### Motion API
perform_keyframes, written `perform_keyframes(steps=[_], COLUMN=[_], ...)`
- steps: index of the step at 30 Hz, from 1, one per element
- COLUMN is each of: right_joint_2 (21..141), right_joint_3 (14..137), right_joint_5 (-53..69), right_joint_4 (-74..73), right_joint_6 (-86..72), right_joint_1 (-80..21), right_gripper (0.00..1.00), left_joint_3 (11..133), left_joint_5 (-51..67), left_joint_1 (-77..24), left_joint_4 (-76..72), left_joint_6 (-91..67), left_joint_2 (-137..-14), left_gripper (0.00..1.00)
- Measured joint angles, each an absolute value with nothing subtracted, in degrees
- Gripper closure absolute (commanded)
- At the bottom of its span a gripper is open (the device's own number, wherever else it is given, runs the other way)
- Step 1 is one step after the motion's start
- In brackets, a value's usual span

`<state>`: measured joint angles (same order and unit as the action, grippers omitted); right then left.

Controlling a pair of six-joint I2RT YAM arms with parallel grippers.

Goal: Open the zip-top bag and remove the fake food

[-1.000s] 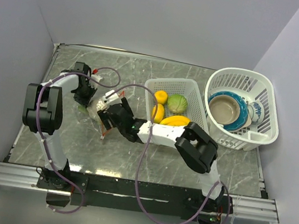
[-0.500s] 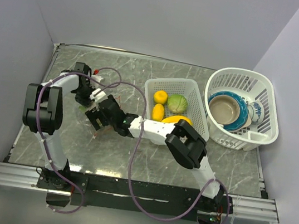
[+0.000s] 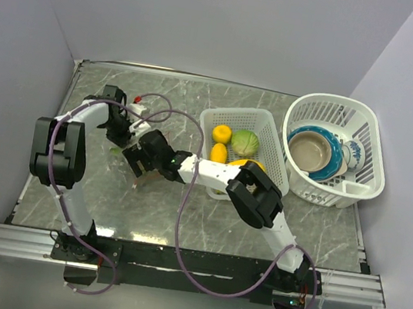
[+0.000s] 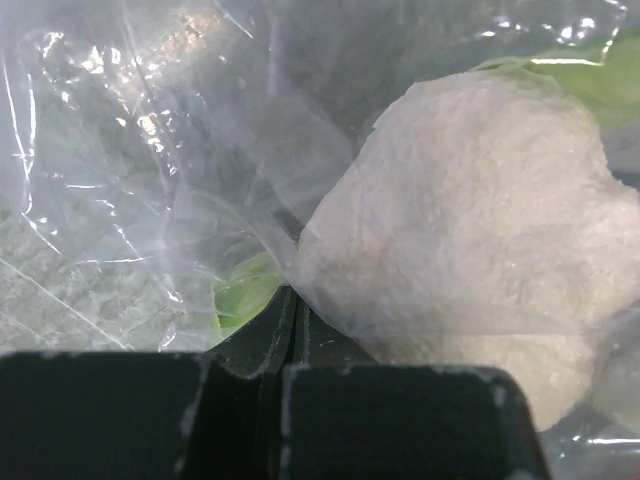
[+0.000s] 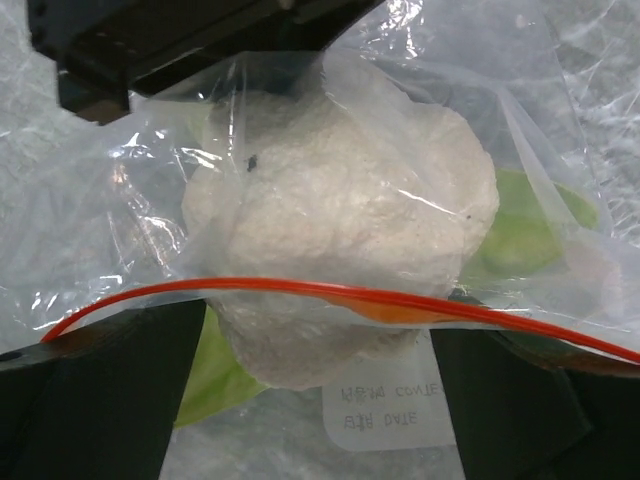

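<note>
Pinching the bag (image 4: 150, 150) tight, the left hand (image 4: 290, 315) holds it so the right hand (image 5: 315, 400), spread apart, can reach the cauliflower (image 5: 340, 230).

The bag (image 5: 120, 220) lies on the left half of the tabletop (image 3: 128, 213), with the cauliflower (image 5: 340, 230) inside it. The left jaws sit just behind and to its left, the right jaws just in front and to its right. Right of the bag stands a rectangular basket (image 3: 212, 116) holding four toy foods (image 3: 245, 142). Farther right, a round basket (image 3: 365, 132) holds stacked bowls (image 3: 312, 151).
</note>
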<state>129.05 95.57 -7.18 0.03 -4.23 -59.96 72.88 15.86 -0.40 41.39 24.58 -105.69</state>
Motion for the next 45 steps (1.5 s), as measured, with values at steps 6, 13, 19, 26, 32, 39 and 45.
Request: perform_keyframes(steps=[6,13,19,26,32,39,45], right_joint_2=[127.17,118.56,109.84,103.28,96.29,79.59,66.67], right_joint_3=[91.42,78.56,71.20,68.42,65.93,56.14,50.85], right_joint_5=[-6.13,-6.55,-7.94,-10.26,-12.75,-15.53,-20.40], right_joint_4=[3.55,8.03,7.55,5.67,-0.14,-5.13,-4.27], right_joint_6=[-5.43,-6.76,-8.08,-9.15,-8.64,-9.04,-11.16], right_joint_1=[-59.18,-59.16,-59.16,-59.16,-59.09,-56.25,-43.88], right_gripper=[0.68,0.82,0.80,0.78,0.73,0.70,0.67], left_joint_3=[72.99,75.00,75.24,75.16,74.24,74.26,75.02], left_joint_5=[18.41,21.37,19.55,18.09,14.85,13.65,15.92], left_joint_1=[0.84,5.87,7.79,7.66,8.01,8.21,8.14], left_joint_4=[41.34,42.19,40.32,38.96,36.71,35.33,36.10], left_joint_6=[23.86,18.11,15.16,14.26,13.72,12.14,10.13], left_joint_2=[-105.75,-107.74,-107.74,-107.72,-107.70,-107.61,-107.18], left_gripper=[0.99,0.99,0.99,0.99,0.99,0.99,0.82])
